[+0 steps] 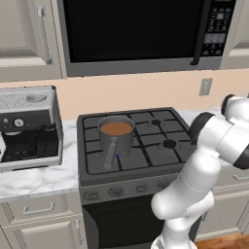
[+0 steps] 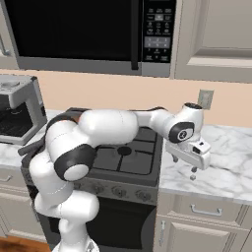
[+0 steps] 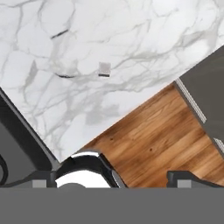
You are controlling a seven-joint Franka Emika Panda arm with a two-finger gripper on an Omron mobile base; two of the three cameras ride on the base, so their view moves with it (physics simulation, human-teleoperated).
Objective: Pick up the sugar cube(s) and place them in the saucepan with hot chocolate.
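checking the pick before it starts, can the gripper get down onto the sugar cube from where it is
Probably yes: the open gripper hangs just above the sugar cube, which sits alone on bare marble counter.

I am seeing the white arm [image 2: 106, 129] reaching out low to its right, elbow bent, wrist turned downward. The claw [image 2: 184, 167] is pointing down with its fingers [image 2: 193, 170] spread wide, gripping nothing, hanging clear above the surface.
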